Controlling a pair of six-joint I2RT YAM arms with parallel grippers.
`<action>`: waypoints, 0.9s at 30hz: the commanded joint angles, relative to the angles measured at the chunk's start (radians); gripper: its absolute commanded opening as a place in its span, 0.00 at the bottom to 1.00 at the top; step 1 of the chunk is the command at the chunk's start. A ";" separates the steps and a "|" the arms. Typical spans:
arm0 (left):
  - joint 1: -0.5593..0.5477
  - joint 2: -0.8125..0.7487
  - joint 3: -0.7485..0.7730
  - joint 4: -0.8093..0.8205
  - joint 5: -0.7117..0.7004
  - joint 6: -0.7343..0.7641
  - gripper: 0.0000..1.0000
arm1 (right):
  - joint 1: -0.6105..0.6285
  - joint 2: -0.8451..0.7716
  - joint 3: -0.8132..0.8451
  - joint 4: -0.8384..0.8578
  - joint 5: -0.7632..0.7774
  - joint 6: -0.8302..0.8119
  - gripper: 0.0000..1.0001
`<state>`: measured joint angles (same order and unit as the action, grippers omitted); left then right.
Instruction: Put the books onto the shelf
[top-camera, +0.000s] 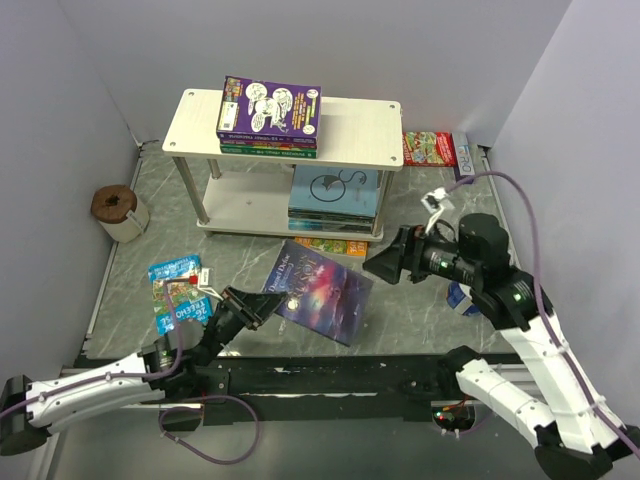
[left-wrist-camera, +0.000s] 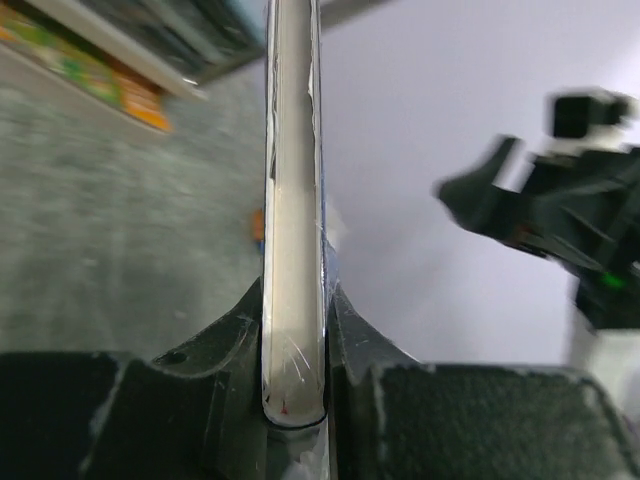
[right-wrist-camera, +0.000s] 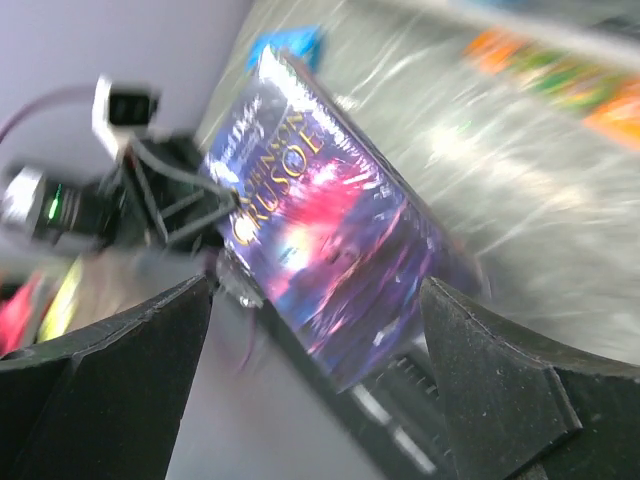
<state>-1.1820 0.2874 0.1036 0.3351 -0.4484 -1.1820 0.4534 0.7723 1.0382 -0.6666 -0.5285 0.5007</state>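
Down at the near side of the table, just left of centre, the left gripper (top-camera: 252, 313) has its jaws closed narrow on the near-left edge of the dark starry book (top-camera: 322, 285). The left wrist view shows the book's thin pale edge pinched between the two black fingers (left-wrist-camera: 235, 345). What a cover: deep blue-purple with a pink and magenta glow in the middle and gold lettering that reads "Crusoe". It hangs tilted out to the right of that gripper, in front of the shelf (top-camera: 360, 135); whether its far corner touches the table (top-camera: 150, 195) I cannot tell.

Over on the right, the right gripper (top-camera: 385, 262) stands just beside the book's right corner, apart from it. Its jaws are spread wide with nothing between them.

On the shelf's pale wood-grain top board, towards the left end, lies the purple book (top-camera: 270, 108) with white cartoons, flat on a small stack with a green book (top-camera: 265, 150) under it. On the white lower board, right end, the light blue book (top-camera: 335, 188) with the black swirl tops another stack. A colourful book (top-camera: 330, 245) lies flat on the table at the shelf's near edge. A red flat box (top-camera: 428, 148) sits far right, by the wall
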 joint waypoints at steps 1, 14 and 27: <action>0.065 0.059 0.128 0.136 -0.108 -0.027 0.01 | -0.001 -0.088 0.022 0.004 0.353 0.033 0.92; 0.479 0.269 0.180 0.438 0.269 -0.136 0.01 | -0.004 -0.188 -0.053 0.035 0.438 0.024 0.89; 0.755 0.757 0.257 0.974 0.548 -0.341 0.01 | -0.002 -0.228 -0.096 0.082 0.498 0.016 0.88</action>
<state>-0.4641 0.9619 0.2379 0.8734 -0.0105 -1.4063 0.4530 0.6006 0.9436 -0.6422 -0.0795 0.5259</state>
